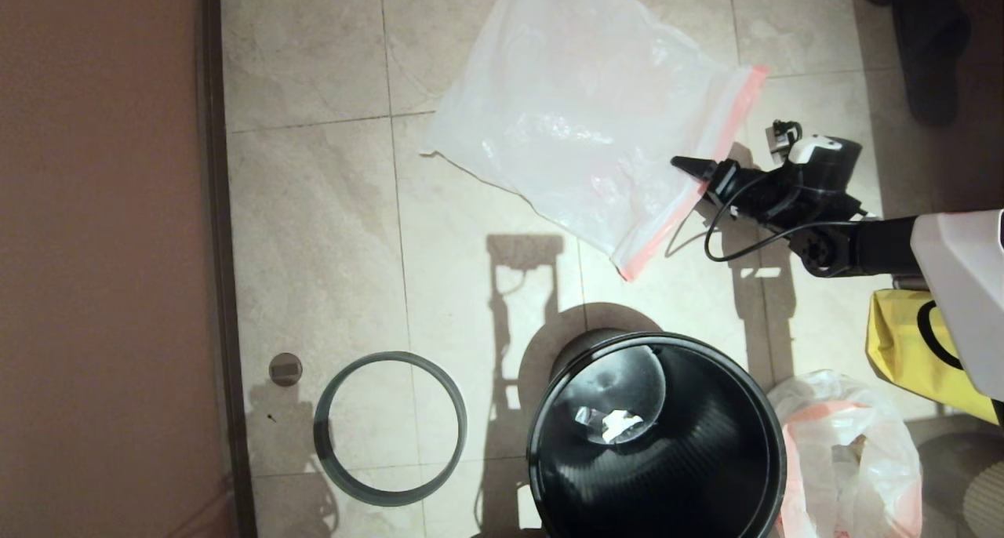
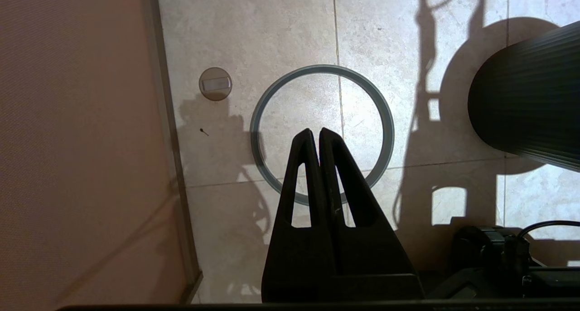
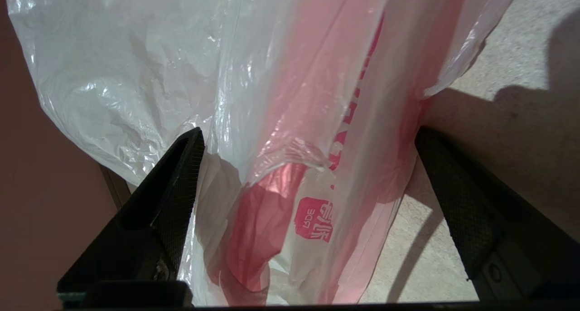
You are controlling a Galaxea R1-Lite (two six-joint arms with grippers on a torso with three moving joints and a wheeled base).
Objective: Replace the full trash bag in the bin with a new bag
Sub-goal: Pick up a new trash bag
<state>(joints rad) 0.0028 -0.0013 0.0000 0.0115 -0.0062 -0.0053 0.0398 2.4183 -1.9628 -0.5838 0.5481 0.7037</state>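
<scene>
**New bag flat on the floor, right tool spread wide at its hem**

The new bag (image 1: 580, 122) lies spread out on the tiled floor (image 1: 314, 209), a thin, see-through white sheet with a pink hem along its edge. The right tool (image 3: 308, 166) sits at that hem; in the head view it shows as a dark shape reaching in from the right, its tip at the pink strip. In the right wrist view its two black fingers (image 3: 172, 197) stand wide apart with the pink hem and red print between them, gripping nothing. Whether they touch the plastic I cannot tell.

Nearer the robot stands the bin (image 1: 659, 444), round and glossy black, with no liner in it and only a few pale scraps lying on its bottom. Its grey hoop (image 1: 390, 428) is off, lying flat on the floor to the left of the bin and apart from it. A small round floor fitting (image 1: 285, 369) sits just beyond the hoop, near the wall (image 1: 102, 256).

The full trash bag (image 1: 847, 459) rests on the floor just to the right of the bin, lumpy, white, its pink hem bunched on top. A yellow cloth tote (image 1: 910, 350) sits behind it.

The left tool (image 2: 316, 134) hangs above the hoop, fingers pressed together, holding nothing.
</scene>
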